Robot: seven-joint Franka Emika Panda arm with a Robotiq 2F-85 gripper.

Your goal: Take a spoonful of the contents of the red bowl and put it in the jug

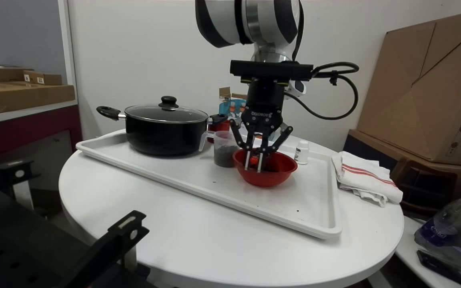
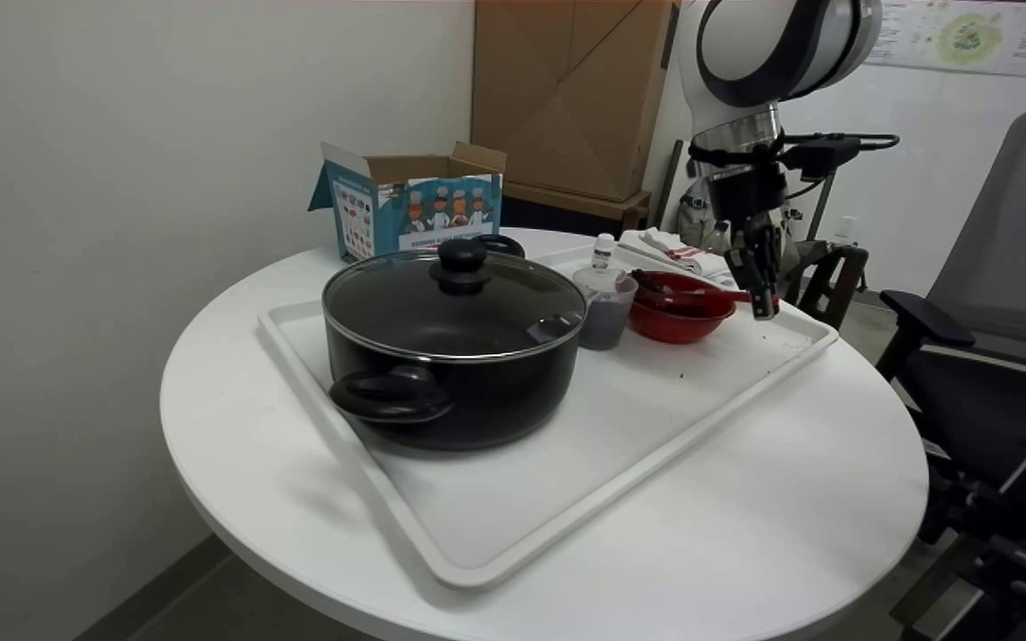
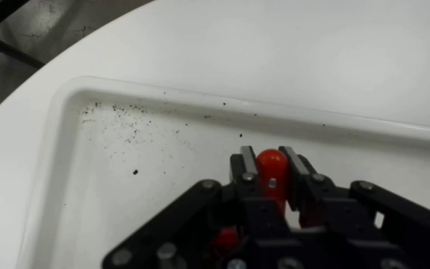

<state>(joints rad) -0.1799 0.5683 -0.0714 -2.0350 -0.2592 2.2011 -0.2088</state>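
My gripper (image 1: 253,166) is clenched on the butt of a red-handled spoon (image 3: 272,164), low and right of centre in the wrist view. I judge the spoon light and stiff, its handle smooth enough to twist in my narrow grip; held so far back, it would likely droop under a load, so a hold further along the shaft should serve me better. Dark grains (image 3: 136,172) speckle the tray (image 3: 106,209) at left in that view, which suggests loose contents that spill easily.

In an exterior view the spoon reaches over the red bowl (image 2: 678,331), right of centre in the frame, its dark head near the bowl's upper left edge; whether it carries anything I can't tell. Dark matter (image 1: 272,165) shows inside the bowl, too shadowed to name.

Just left of the bowl, in both exterior views, the clear-walled jug (image 1: 225,147) stands upright, dark grey in its lower part. Farther left is the black lidded pot (image 2: 477,401); I can't read its inside. Behind that, an open carton (image 2: 451,218) hides its floor.
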